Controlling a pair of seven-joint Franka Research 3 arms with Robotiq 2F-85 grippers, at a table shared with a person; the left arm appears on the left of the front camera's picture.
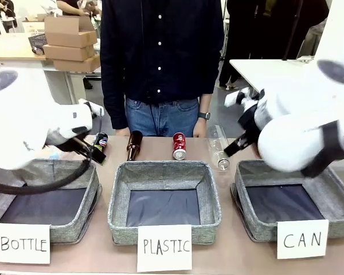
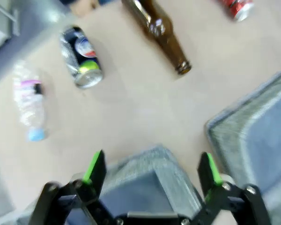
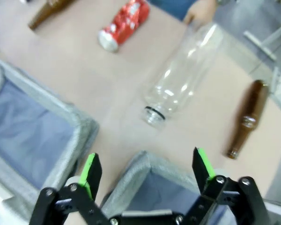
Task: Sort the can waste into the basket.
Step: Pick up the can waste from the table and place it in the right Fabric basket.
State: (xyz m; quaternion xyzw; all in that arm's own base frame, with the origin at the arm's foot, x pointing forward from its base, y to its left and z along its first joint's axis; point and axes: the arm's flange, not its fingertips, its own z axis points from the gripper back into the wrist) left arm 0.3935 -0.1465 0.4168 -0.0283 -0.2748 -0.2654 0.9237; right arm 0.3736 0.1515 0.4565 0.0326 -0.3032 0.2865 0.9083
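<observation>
The left gripper (image 2: pixel 150 171) is spread wide with nothing between its green pads (image 2: pixel 94 164); it hangs over a corner of the grey basket carded "BOTTLE" (image 1: pixel 63 169), with the tan table (image 2: pixel 131 108) beyond it. Out past that corner the dark Pepsi can (image 2: pixel 82 58) lies on its side on the table, silver top showing; a crumpled clear plastic bottle with a blue cap (image 2: pixel 29 105) lies beside it, apart from it, and a brown glass bottle (image 2: pixel 161 35) lies on its other side, neck toward the baskets.

The right gripper (image 3: pixel 145 173) is likewise wide open and empty; it hovers above a corner of the basket carded "CAN" (image 1: pixel 332 189), whose dark lining is bare. Just beyond that corner a large clear bottle (image 3: pixel 185 72) lies on its side, open mouth toward the basket; a second brown bottle (image 3: pixel 248 117) lies off to one side of it. The red can (image 3: pixel 124 23) lies on its side farther out, near the table's far edge, well apart from the "CAN" basket and closer to the middle basket marked "PLASTIC" (image 1: pixel 117 200).

From the front, the three baskets sit in a row; a person in a dark shirt (image 1: pixel 160 51) stands at the far side.
</observation>
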